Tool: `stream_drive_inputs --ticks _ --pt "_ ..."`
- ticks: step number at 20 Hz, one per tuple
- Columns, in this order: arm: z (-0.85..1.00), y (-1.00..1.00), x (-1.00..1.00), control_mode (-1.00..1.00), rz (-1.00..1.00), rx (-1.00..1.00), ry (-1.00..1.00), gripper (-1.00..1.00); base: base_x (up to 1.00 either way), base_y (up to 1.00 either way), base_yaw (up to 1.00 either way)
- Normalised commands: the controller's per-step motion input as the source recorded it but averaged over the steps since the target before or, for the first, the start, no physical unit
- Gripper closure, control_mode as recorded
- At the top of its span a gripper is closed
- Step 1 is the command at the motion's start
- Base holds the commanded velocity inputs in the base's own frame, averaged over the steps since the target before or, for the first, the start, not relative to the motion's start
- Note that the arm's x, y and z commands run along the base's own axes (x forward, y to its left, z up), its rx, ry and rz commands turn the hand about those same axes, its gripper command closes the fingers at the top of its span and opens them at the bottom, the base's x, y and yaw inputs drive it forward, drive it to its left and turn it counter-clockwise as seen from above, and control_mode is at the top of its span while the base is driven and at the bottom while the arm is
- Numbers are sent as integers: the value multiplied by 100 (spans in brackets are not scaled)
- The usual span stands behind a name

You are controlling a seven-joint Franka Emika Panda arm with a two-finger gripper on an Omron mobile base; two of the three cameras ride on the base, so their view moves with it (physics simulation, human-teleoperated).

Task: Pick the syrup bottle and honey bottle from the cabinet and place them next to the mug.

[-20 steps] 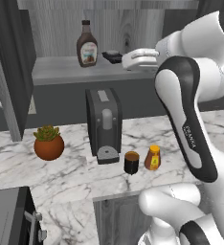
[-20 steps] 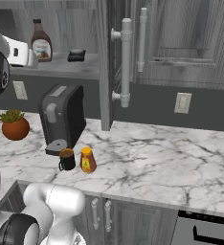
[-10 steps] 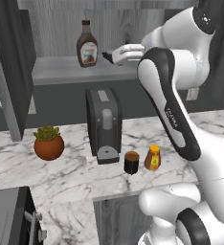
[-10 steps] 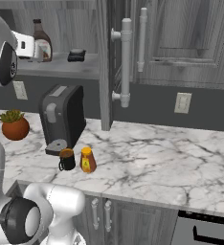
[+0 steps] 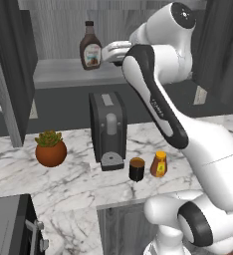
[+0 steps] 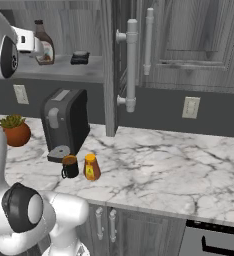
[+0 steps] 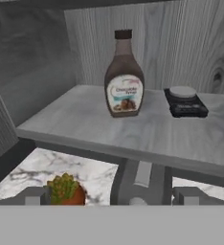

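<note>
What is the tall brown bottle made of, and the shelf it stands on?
The syrup bottle looks like smooth, slightly shiny plastic, dark brown with a paper-like label, though it might be glass. The cabinet shelf looks like flat, matte pale grey board, with a wood-grain back wall behind it.

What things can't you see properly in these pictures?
- Small print on the syrup bottle label: too blurry, hand view.
- Dark flat thing on the shelf: too blurry to name.
- Gripper: its fingers are cut off by the hand view's bottom.
- Honey bottle label: too small, right base view.
- Inside the mug: too dark, left base view.
</note>
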Motion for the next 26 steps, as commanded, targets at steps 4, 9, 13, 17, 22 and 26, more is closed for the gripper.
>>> stream_drive_inputs --ticks 4,9,13,17,22,26 --pt "21 38 28 -100 -1 -1 -1 -100 0 0 0" --pt "1 6 33 -100 -3 0 -5 -100 0 0 0" --pt "0 0 23 -100 -7 0 -5 -100 0 0 0" --pt "-3 0 23 -100 -8 0 -7 -100 0 0 0" --pt "-3 0 23 -100 -6 0 -15 -100 0 0 0" --pt "1 0 16 -100 -1 0 -11 -100 0 0 0"
